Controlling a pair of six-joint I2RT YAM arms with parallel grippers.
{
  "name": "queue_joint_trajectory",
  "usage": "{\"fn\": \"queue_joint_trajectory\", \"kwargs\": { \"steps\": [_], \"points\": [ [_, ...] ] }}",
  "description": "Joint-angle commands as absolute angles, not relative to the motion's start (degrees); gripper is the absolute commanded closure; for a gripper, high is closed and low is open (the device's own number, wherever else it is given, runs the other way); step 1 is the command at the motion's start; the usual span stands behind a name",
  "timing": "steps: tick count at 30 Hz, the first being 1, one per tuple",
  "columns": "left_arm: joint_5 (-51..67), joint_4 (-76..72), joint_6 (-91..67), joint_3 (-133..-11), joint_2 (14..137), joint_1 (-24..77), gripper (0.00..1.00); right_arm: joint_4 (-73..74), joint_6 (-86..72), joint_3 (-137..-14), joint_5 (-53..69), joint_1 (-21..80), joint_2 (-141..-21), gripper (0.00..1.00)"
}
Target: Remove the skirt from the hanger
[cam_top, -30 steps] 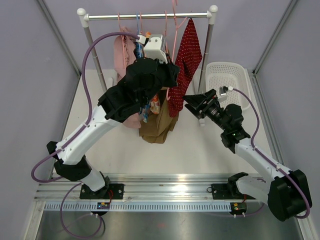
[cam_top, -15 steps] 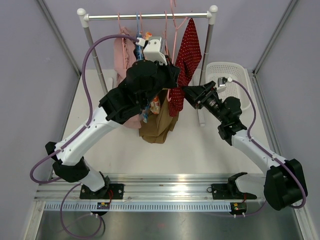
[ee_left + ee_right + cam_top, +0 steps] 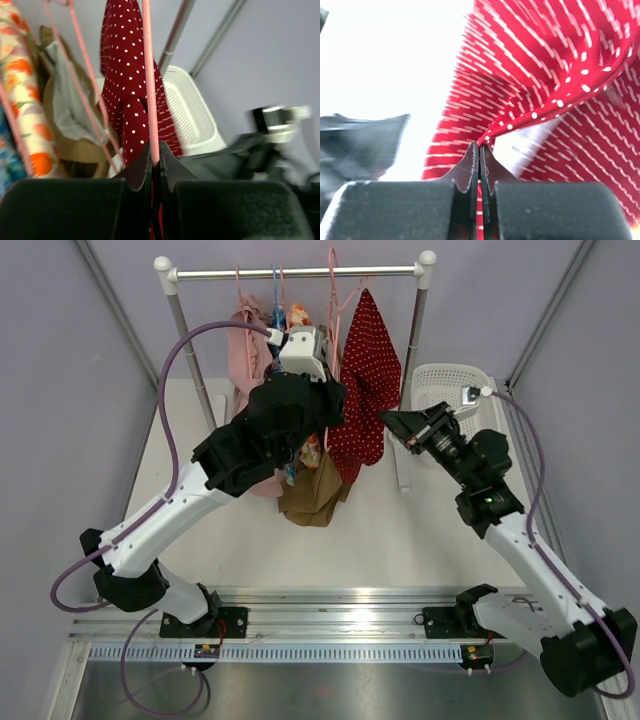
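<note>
Now | left end effector (image 3: 155,156) clamps hanger (image 3: 148,75) | right end effector (image 3: 480,151) pinches skirt (image 3: 545,65) edge

skirt (image 3: 365,390): red, white polka dots, below rail (image 3: 300,272) right half | rail: silver, white end caps | hanger (image 3: 150,75): pink | tan garment (image 3: 312,495): plain brown, below rail middle | pink garment (image 3: 245,340): pale, below rail left half | floral garment (image 3: 30,100): cream, orange-and-blue print | basket (image 3: 430,380): white lattice, right of rail | cable (image 3: 166,400): purple
</note>
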State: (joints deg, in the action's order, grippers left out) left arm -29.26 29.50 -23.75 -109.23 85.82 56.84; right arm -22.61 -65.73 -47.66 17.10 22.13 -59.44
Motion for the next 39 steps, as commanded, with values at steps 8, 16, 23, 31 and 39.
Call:
{"fn": "queue_joint_trajectory", "kwargs": {
  "steps": [8, 16, 23, 31, 39],
  "points": [
    [-42.4, 31.1, -20.9, -97.1, 73.0, 58.1, 1.0, 24.9, -26.5, -92.1, -7.8, 22.3, -47.6, 1.0],
    [-42.1, 32.4, -20.4, -96.7, 73.2, 58.6, 1.0, 39.0, -6.2, -116.3, -25.9, 22.4, -62.4, 1.0],
    [-42.1, 36.5, -18.3, -105.5, 80.2, 60.9, 1.0, 34.4, 6.1, -134.0, -43.3, 22.3, -76.8, 1.0],
    [-51.4, 49.3, -12.8, -124.5, 92.8, 63.5, 1.0, 34.0, 1.3, -142.2, -40.6, 3.1, -85.8, 1.0],
    [-69.5, 67.1, -21.2, -122.3, 91.8, 64.3, 1.0, 44.2, -14.3, -144.8, -29.7, -11.4, -91.3, 1.0]
  ]
}}
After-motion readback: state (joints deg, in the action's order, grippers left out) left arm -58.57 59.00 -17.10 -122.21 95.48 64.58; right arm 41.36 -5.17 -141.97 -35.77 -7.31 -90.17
